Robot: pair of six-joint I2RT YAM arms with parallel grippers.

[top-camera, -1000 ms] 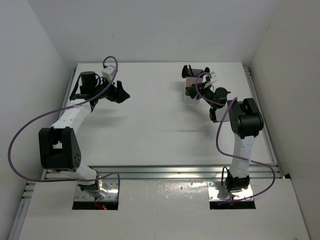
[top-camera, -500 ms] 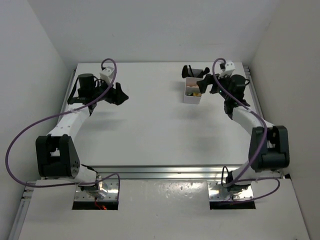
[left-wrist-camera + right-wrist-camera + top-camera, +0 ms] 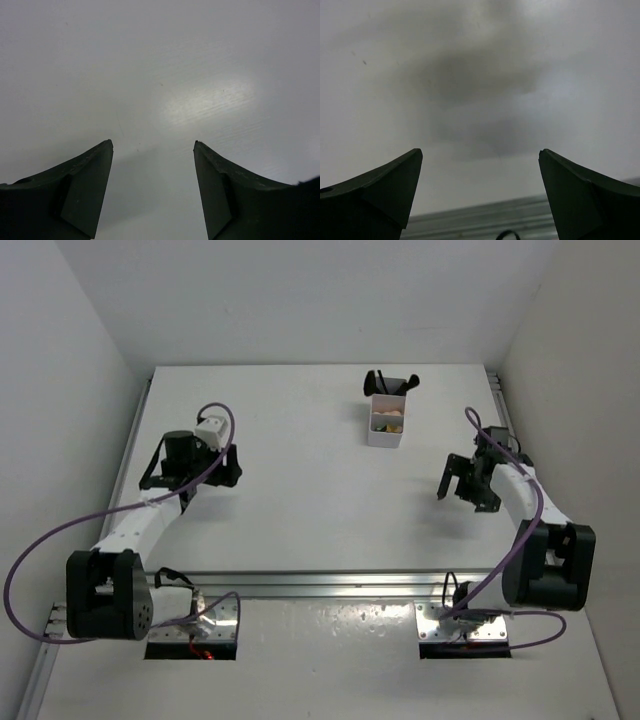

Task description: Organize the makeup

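At table's (image 3: 300, 500) far side, makeup (image 3: 389, 420) lies in the white box (image 3: 384, 438), w/ black brushes (image 3: 388, 383) in its rear compartment, too small to make out. Well apart from the box, left gripper (image 3: 153, 145) & right gripper (image 3: 480, 151) hang spread, holding nothing. Sorting looks approx. done; next move prob. just parking both arms

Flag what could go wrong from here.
Probably little: the left claw and right claw are both open and empty. The black pieces at the white box's far side stand inside it, so the sorting looks finished. The purple cable looped over the right arm could snag on a swing.
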